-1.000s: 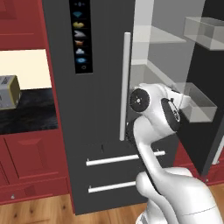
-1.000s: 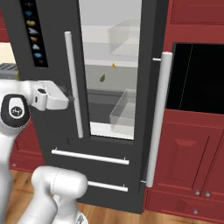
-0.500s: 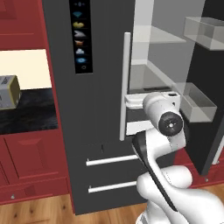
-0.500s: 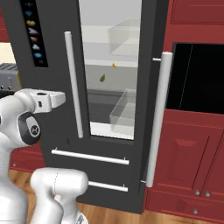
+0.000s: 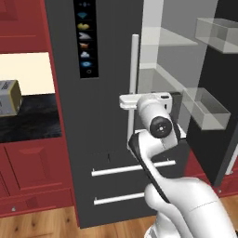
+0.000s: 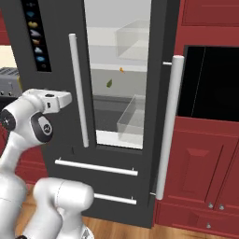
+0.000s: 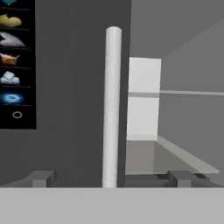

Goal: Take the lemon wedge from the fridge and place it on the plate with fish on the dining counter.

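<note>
One small yellow-green lemon wedge (image 6: pixel 109 83) lies on a clear shelf (image 6: pixel 122 68) inside the fridge (image 6: pixel 56 42), about mid-height in the lit opening, with a tiny orange bit (image 6: pixel 122 70) a little above and to its right. The fridge's right door (image 5: pixel 218 93) stands swung wide, its inner side carrying clear bins (image 5: pixel 205 108); the left door (image 5: pixel 102 93) is closed and bears a dark icon panel (image 5: pixel 85 37) and a long pale vertical bar handle (image 5: pixel 134 79). Below the opening sit two drawers with pale horizontal handles (image 6: pixel 95 167).

The claw (image 7: pixel 111 177) is released, its two dark fingertips (image 7: pixel 41 178) spread wide on either side of the left door's bar handle (image 7: pixel 111 107) in the hand view, near it but with no contact visible. In the left base view the white hand (image 5: pixel 139 100) is held level at the lower part of that handle, beside the edge of the opening.

Red panelled cabinets (image 6: pixel 205 158) flank the fridge, with a black oven window (image 6: pixel 210 84) to the right. To the left, a black worktop surface (image 5: pixel 28 116) carries a grey-and-tan box-like object (image 5: pixel 9 97).
</note>
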